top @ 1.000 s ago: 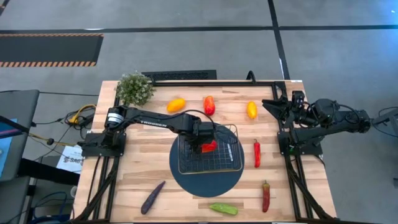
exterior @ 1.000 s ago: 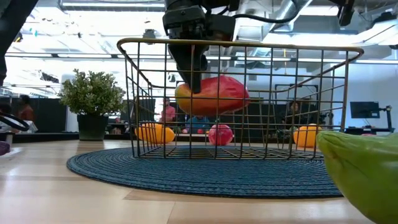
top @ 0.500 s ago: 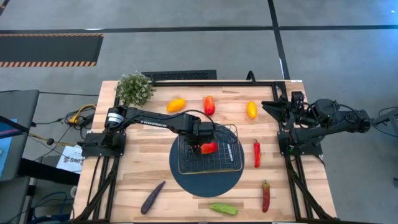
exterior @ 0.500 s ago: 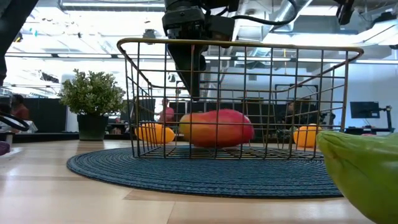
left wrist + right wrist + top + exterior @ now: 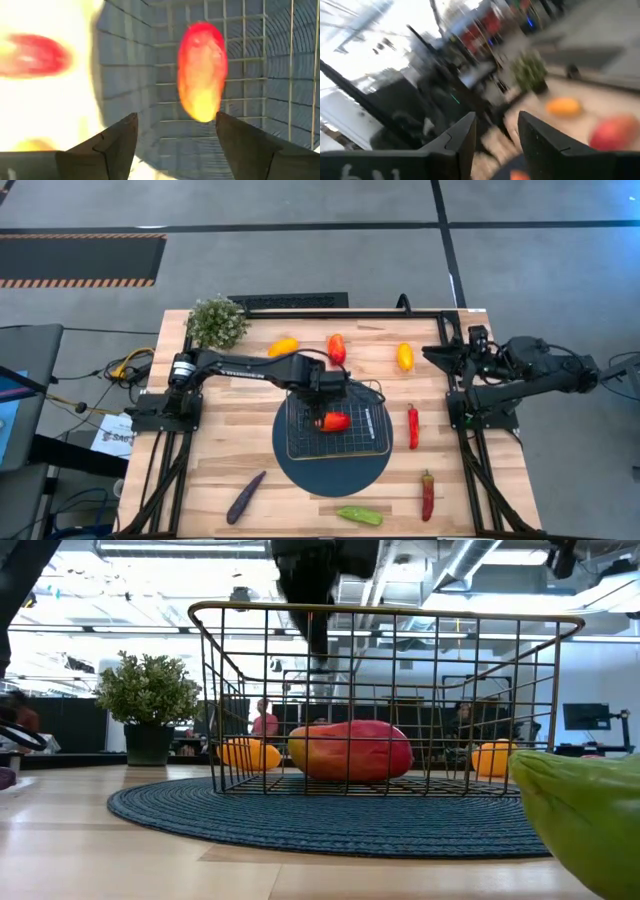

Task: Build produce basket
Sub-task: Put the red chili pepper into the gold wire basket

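The wire basket (image 5: 372, 388) stands on a round dark-blue mat. One red-and-orange pepper (image 5: 333, 421) lies on its side on the basket floor and also shows in the low view (image 5: 350, 750) and the left wrist view (image 5: 202, 70). My left gripper (image 5: 322, 388) hangs open above the basket's far part, and the pepper shows clear beyond its fingers (image 5: 175, 117). My right gripper (image 5: 440, 350) waits open at the table's far right edge (image 5: 497, 122). Several more peppers and vegetables lie on the table around the mat.
An orange pepper (image 5: 283, 347), a red-orange one (image 5: 336, 349) and a yellow-orange one (image 5: 404, 357) lie toward the far edge. Two red chilies (image 5: 413, 426) (image 5: 427, 495) lie to the right. A green vegetable (image 5: 359, 516) and a purple one (image 5: 245, 496) lie near. A potted plant (image 5: 217, 322) stands far left.
My left gripper has let go of the red-and-orange pepper, which dropped from mid-height onto the basket floor and now lies on its side. The gripper has since risen and drawn back a little toward the table's far edge.
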`<action>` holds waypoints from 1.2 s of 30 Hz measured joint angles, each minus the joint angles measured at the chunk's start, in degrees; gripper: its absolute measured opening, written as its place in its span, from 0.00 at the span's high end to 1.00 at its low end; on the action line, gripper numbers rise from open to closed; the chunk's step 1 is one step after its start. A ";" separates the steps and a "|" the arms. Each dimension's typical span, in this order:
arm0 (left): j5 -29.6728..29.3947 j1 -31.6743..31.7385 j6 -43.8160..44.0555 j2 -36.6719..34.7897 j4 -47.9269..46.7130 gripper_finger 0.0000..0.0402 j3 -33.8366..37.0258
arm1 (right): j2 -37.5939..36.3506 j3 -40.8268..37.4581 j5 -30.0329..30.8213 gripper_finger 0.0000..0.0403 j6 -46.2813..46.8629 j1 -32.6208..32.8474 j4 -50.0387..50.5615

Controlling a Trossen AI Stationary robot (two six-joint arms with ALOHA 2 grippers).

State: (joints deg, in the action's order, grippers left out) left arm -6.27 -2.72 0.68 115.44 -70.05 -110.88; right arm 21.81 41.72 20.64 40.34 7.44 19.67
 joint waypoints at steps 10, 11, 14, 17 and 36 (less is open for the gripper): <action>-19.45 0.26 -1.07 -0.47 -20.12 0.40 -18.45 | 16.13 15.62 -15.21 0.64 21.78 0.11 35.51; -19.70 0.37 -0.83 -1.53 -19.23 0.40 -18.38 | 17.79 16.72 -16.58 0.64 23.78 0.11 40.56; -17.49 0.63 1.91 -5.63 -20.03 0.40 -18.09 | 22.24 18.48 -22.15 0.64 30.00 0.28 54.24; -18.76 0.63 7.40 -10.69 -20.12 0.40 -14.58 | 25.90 18.50 -25.83 0.64 32.90 1.53 62.30; -25.05 -6.87 41.58 -50.75 -11.94 0.40 34.41 | 39.86 18.55 -15.95 0.63 54.52 14.17 60.57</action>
State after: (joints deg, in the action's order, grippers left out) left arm -31.32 -9.59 42.26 64.69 -81.98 -76.47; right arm 61.67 60.27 4.69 94.86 21.61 80.25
